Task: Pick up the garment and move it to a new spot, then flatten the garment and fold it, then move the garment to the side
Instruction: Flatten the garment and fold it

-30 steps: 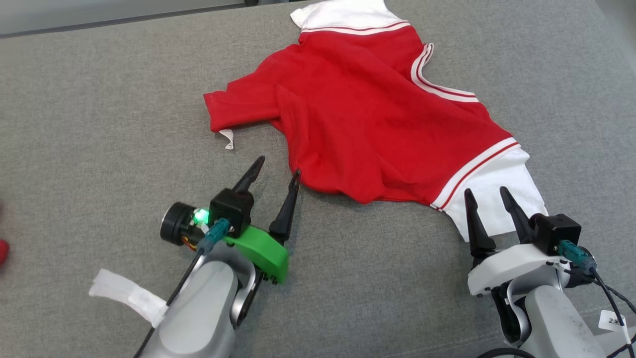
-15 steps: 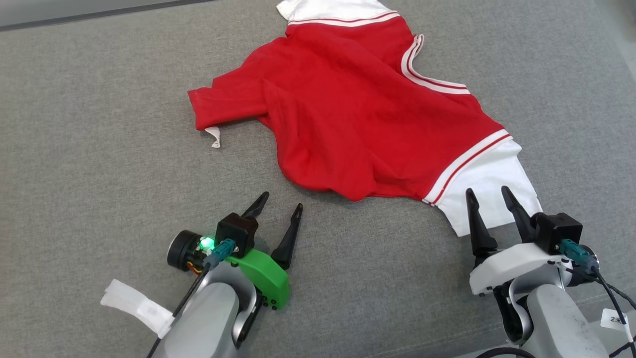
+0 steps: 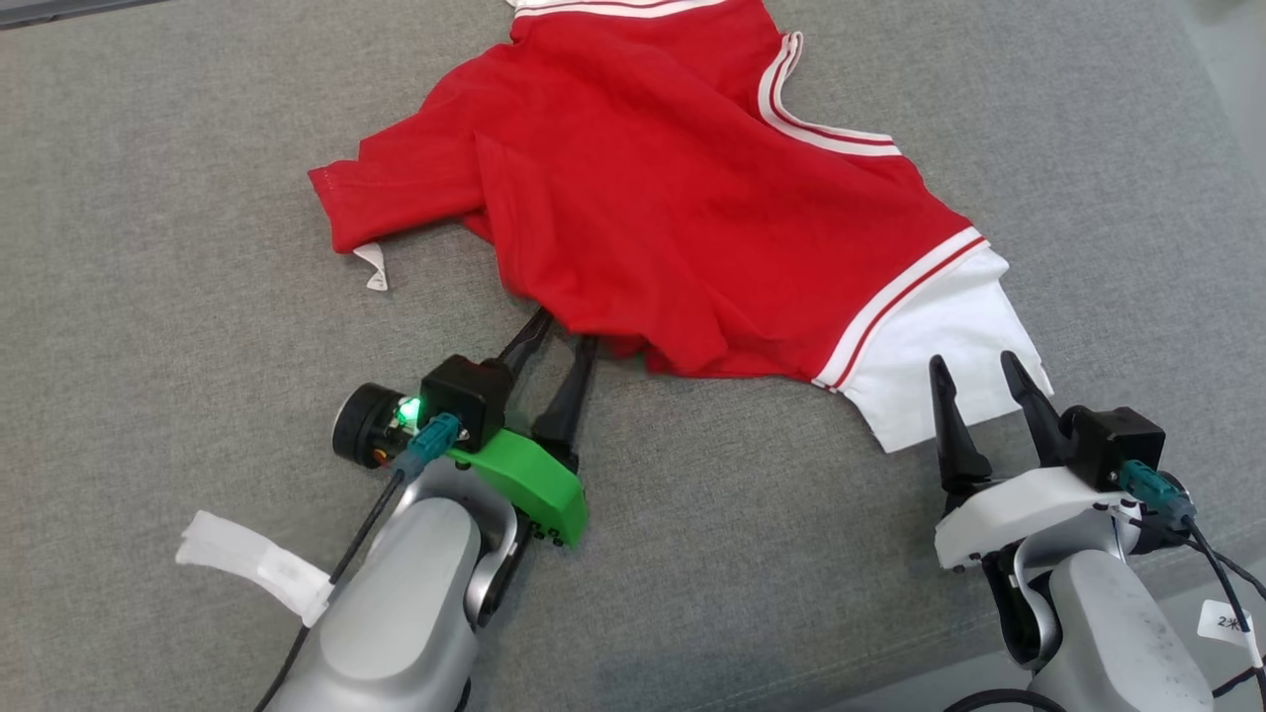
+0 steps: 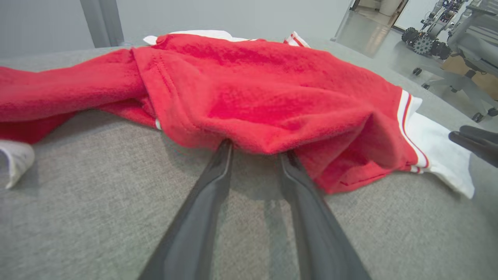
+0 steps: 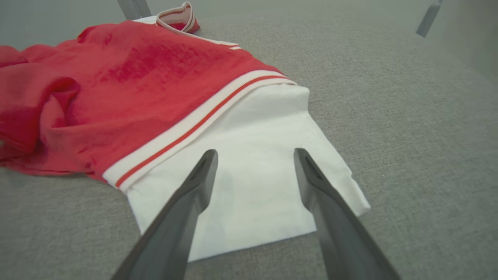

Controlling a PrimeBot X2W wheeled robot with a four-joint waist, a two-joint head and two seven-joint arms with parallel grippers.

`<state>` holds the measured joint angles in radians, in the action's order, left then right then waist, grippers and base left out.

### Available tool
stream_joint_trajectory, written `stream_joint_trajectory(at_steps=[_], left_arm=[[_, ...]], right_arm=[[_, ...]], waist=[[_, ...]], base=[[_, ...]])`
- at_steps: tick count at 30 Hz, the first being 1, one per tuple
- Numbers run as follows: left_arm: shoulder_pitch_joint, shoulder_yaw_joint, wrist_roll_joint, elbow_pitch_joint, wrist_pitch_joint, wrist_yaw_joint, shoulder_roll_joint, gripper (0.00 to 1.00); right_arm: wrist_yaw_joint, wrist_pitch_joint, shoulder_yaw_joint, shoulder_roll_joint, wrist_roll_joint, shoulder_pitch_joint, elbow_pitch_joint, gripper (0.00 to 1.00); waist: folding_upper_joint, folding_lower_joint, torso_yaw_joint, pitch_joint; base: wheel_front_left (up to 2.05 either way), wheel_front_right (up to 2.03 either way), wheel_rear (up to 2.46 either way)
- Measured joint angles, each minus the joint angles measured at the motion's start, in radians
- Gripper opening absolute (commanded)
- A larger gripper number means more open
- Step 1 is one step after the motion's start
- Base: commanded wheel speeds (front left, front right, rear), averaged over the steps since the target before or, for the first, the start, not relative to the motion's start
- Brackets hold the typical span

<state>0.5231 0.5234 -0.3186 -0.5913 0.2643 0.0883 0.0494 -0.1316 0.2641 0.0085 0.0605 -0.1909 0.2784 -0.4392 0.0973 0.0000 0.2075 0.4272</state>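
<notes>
Garment point(image 3: 692, 198) lies straight ahead of both pincers: left pincer point(image 3: 564, 331), spread, noses under the red hem point(image 4: 253, 146); right pincer point(image 3: 972, 361), spread, hovers over the white sleeve point(image 5: 253, 155).

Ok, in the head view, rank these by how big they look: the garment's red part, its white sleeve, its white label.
1. red part
2. white sleeve
3. label
The gaps are clear; no two look alike.

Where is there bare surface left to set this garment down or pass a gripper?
Bare grey surface lies left of the garment, and between the left gripper and right gripper. Crowded at the near hem, where both grippers reach the cloth.
</notes>
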Motion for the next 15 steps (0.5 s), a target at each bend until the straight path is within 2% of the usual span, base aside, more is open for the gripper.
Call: stream_joint_trajectory(at_steps=[7, 15], left_arm=[[-0.047, -0.088, 0.052, 0.146, 0.0, 0.008, 0.0, 0.0], [-0.109, -0.193, 0.136, 0.226, 0.0, 0.026, 0.017, 0.0]], right_arm=[[0.0, 0.0, -0.024, 0.004, 0.002, -0.012, -0.006, 1.0], [0.0, 0.0, -0.025, 0.0, 0.006, -0.045, -0.01, 1.0]], waist=[[0.0, 0.0, -0.039, -0.017], [0.0001, -0.0001, -0.145, -0.072]], base=[[0.0, 0.0, 0.0], [0.0, 0.0, 0.0]])
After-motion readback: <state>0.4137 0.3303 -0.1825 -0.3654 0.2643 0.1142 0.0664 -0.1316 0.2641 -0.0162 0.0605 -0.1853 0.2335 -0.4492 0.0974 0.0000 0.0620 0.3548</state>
